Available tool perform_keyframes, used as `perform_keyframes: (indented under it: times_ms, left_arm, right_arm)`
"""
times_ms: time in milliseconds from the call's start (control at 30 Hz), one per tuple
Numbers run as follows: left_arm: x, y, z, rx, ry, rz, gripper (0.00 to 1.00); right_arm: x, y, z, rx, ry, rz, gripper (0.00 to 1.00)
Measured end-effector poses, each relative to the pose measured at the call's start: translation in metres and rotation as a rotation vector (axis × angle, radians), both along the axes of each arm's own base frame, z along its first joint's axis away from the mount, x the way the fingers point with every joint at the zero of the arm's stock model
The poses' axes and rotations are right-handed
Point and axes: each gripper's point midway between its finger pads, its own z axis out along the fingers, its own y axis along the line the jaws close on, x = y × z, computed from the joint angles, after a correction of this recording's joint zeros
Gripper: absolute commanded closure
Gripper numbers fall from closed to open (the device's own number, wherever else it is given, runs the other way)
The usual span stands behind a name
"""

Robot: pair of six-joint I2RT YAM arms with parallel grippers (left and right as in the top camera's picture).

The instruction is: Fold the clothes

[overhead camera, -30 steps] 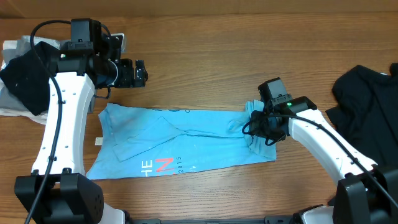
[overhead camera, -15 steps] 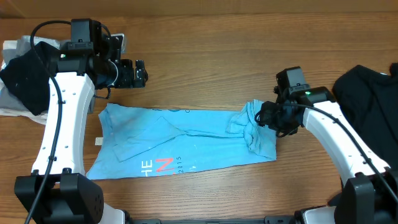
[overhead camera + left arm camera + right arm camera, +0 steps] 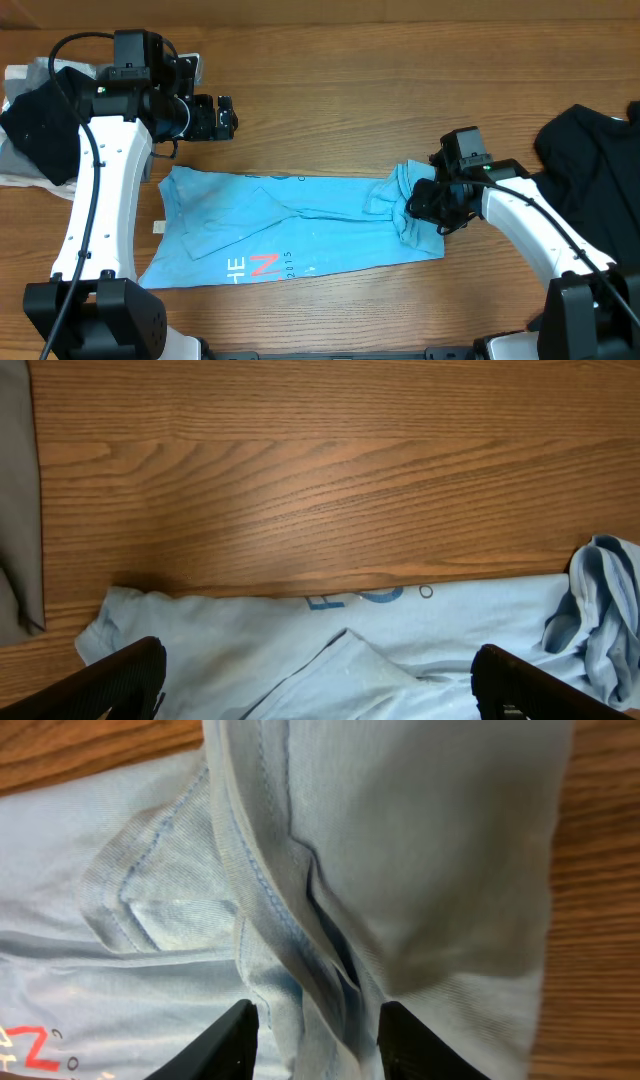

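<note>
The clothes on the wooden table are a light blue T-shirt [image 3: 300,225] and a larger black garment [image 3: 590,170]. The T-shirt lies spread lengthwise, with coral-red and white lettering [image 3: 258,266] near its front edge. Its right end is bunched into a thick fold [image 3: 300,920]. My right gripper [image 3: 415,205] [image 3: 315,1045] stands partly open astride that fold, with cloth filling the gap between its fingers. My left gripper [image 3: 228,117] [image 3: 320,680] hovers wide open over the T-shirt's [image 3: 250,640] back left edge, holding nothing. The black garment lies at the right edge.
A dark cloth [image 3: 40,125] lies on pale fabric [image 3: 15,80] at the far left, behind my left arm. In the left wrist view a grey cloth edge [image 3: 18,490] shows at the left. Bare wood [image 3: 400,70] runs along the back of the table.
My right gripper pulled away to the right off the T-shirt's end, then came back onto the bunched fold with its jaws narrowing. The left arm has not moved.
</note>
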Motion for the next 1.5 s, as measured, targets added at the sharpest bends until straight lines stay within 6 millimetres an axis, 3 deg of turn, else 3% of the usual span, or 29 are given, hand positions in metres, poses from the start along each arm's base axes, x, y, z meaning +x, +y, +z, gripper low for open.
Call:
perform_keyframes:
  times_ms: [167,333,633,900,933,1000,1300,1400,1467,1500]
  left_arm:
    - [0.000,0.000,0.000,0.000,0.000,0.000,0.00]
    - [0.000,0.000,0.000,0.000,0.000,0.000,0.00]
    - [0.000,0.000,0.000,0.000,0.000,0.000,0.00]
    - [0.001,0.000,0.000,0.001,-0.002,0.000,0.00]
    - [0.001,0.000,0.000,0.000,-0.004,0.000,0.00]
    - [0.001,0.000,0.000,0.000,-0.004,0.000,0.00]
    - [0.001,0.000,0.000,0.000,-0.004,0.000,0.00]
    - [0.001,0.000,0.000,0.000,-0.004,0.000,0.00]
    - [0.001,0.000,0.000,0.000,-0.003,0.000,0.00]
    - [0.001,0.000,0.000,0.000,-0.003,0.000,0.00]
  right_arm:
    - [-0.009,0.008,-0.013,0.050,0.010,0.010,0.70]
    - [-0.016,0.013,-0.016,0.084,0.030,0.018,0.96]
    - [-0.033,0.010,-0.013,0.067,0.112,0.010,0.96]
    - [-0.035,0.012,-0.001,0.071,0.144,0.011,0.96]
    - [-0.035,0.013,-0.001,0.075,0.146,0.014,0.95]
    - [-0.037,0.017,-0.001,0.077,0.148,0.025,0.82]
    - [-0.055,0.058,0.001,0.088,0.142,0.178,0.83]
    - [-0.060,0.062,0.002,0.087,0.153,0.194,0.84]
    - [-0.057,0.057,0.006,0.075,0.160,0.174,0.80]
    - [-0.052,0.053,0.011,0.068,0.155,0.160,0.70]
